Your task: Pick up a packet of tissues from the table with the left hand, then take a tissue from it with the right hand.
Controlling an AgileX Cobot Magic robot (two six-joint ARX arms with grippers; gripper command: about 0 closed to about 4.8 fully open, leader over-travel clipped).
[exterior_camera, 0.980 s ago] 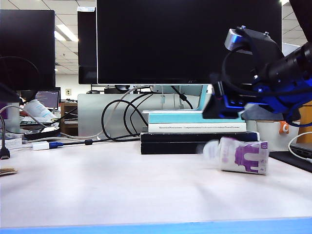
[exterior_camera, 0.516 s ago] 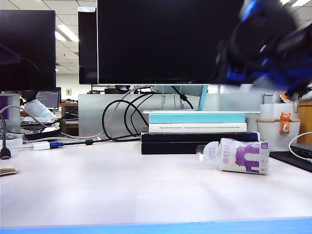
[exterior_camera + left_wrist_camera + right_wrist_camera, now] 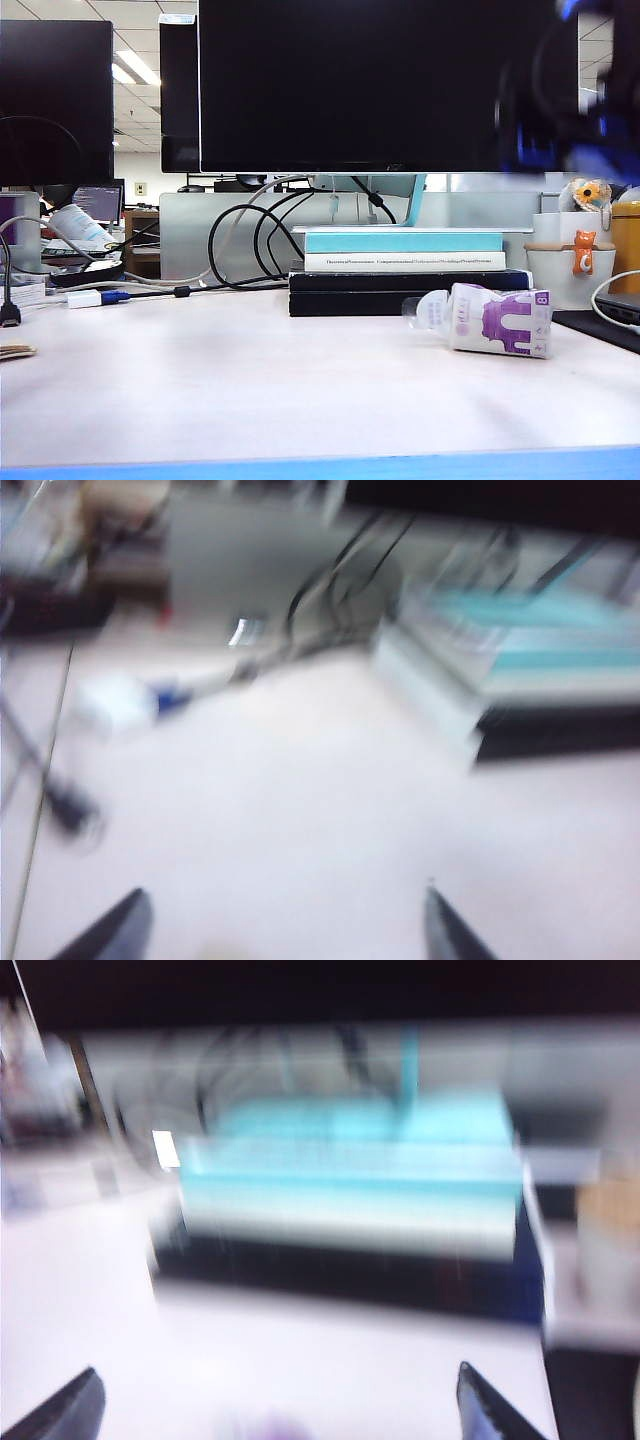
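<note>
The packet of tissues (image 3: 495, 320), purple and white, lies on its side on the table (image 3: 250, 390) at the right, in front of the books. A pale flap (image 3: 428, 308) sticks out of its left end; I cannot tell whether it is a tissue. My right arm (image 3: 570, 110) is a dark and blue blur high above the packet. The blurred right wrist view shows my right gripper (image 3: 277, 1368) open, with only a faint purple smear (image 3: 288, 1428) near the gap. My left gripper (image 3: 285, 890) is open over bare table, with nothing between its fingers.
A stack of books (image 3: 405, 270), teal on top and black below, stands behind the packet under a big monitor (image 3: 380, 85). Black cables (image 3: 250, 240) loop to the left of the books. A white cup with an orange figure (image 3: 572, 270) is at the far right.
My right arm has risen from just above the packet to the top right corner. The packet, blurred a second ago, now lies still. A dark shape at the left edge has moved up out of view.
</note>
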